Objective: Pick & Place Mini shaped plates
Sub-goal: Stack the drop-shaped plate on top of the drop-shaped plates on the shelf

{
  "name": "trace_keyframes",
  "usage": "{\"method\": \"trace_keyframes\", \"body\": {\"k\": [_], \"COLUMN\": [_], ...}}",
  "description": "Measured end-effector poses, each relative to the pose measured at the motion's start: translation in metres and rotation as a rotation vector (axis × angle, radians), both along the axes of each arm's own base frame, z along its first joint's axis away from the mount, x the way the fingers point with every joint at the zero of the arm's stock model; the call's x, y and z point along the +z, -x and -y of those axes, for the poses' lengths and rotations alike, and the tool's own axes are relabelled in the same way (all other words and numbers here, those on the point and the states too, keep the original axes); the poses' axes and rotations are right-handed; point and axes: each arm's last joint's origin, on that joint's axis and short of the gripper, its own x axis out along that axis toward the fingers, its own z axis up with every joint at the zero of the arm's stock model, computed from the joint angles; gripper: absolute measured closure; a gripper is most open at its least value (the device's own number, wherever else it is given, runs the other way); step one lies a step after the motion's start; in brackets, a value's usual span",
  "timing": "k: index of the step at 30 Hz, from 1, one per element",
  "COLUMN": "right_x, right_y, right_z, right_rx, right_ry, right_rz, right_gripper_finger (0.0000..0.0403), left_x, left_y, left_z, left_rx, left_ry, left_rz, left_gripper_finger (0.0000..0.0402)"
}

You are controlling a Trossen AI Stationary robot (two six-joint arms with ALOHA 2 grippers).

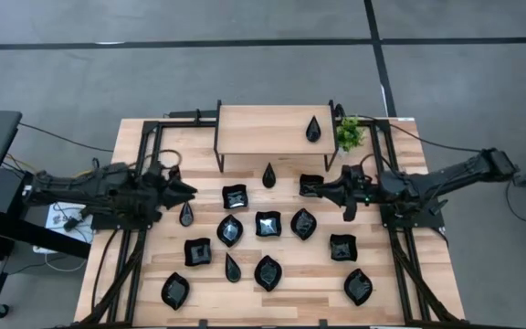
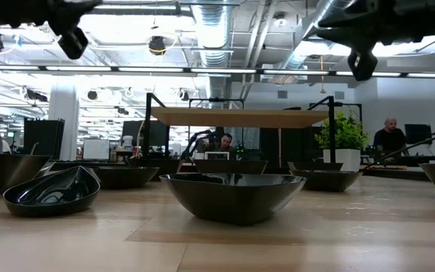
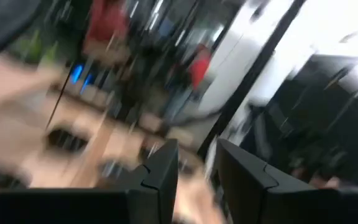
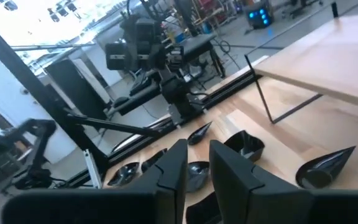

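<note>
Fingers of both grippers stand slightly parted and hold nothing. Left gripper (image 1: 186, 190) hangs raised over the table's left side, near a teardrop (image 1: 186, 215); right gripper (image 1: 320, 189) hangs by a square plate (image 1: 311, 185) on the right, each apparently covering its own half. Plates (image 1: 268, 223) lie scattered flat on the table (image 1: 409, 302), well apart, presumably for single picking. One teardrop (image 1: 313, 129) already rests on the shelf (image 1: 254, 128) beside the plant (image 1: 350, 133), long axis front-to-back, point toward the far edge.

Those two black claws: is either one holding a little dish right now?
No. Left gripper and right gripper both show an empty gap between their fingers.
</note>
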Motion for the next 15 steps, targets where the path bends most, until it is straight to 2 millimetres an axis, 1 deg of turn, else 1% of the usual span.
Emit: {"method": "trace_keyframes", "body": {"k": [5, 8, 10, 12, 15], "right_x": [0.005, 0.008, 0.010, 0.011, 0.008], "right_y": [0.006, 0.010, 0.012, 0.014, 0.015], "right_z": [-0.004, -0.006, -0.007, -0.008, -0.007], "right_rx": [0.023, 0.040, 0.053, 0.079, 0.100], "right_ry": [0.048, 0.074, 0.082, 0.075, 0.018], "right_rz": [0.029, 0.051, 0.062, 0.065, 0.044], "right_gripper_finger": [0.0339, 0.0339, 0.0339, 0.0339, 0.0339], "left_x": [0.023, 0.033, 0.034, 0.030, 0.026], "left_y": [-0.016, -0.020, -0.018, -0.015, -0.011], "left_z": [0.002, 0.002, 0.002, 0.002, 0.002], "left_rx": [-0.019, -0.007, 0.011, 0.040, 0.061], "left_ry": [0.013, 0.047, 0.078, 0.130, 0.162], "left_rz": [-0.327, -0.508, -0.643, -0.757, -0.828], "left_gripper_finger": [0.0290, 0.0290, 0.0290, 0.0290, 0.0290]}}
